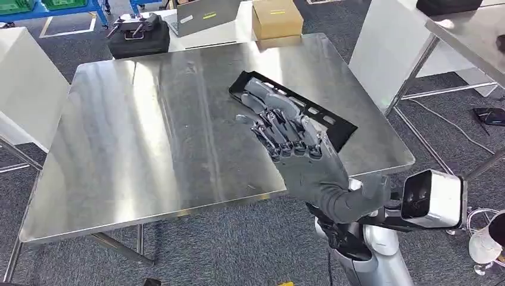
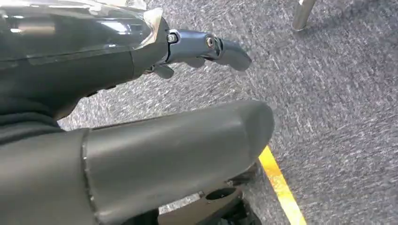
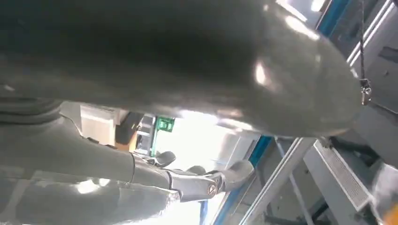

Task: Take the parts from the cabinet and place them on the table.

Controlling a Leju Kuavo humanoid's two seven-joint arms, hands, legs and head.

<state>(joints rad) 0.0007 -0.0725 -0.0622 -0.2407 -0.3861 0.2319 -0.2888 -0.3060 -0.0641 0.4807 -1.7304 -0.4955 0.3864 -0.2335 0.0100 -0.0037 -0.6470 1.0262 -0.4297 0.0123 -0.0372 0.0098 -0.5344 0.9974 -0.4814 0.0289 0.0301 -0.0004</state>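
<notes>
At the upper left of my head view sits a black case (image 1: 140, 36), with a cardboard box (image 1: 277, 18) further right along the top edge. The steel table (image 1: 131, 137) spans the middle. Right of centre my right hand (image 1: 292, 140) is over the table, fingers reaching across the black part (image 1: 333, 122); they do not grip it. In its wrist view my left hand (image 2: 141, 117) hangs over grey carpet, fingers extended and holding nothing, beside a yellow line (image 2: 281, 187).
</notes>
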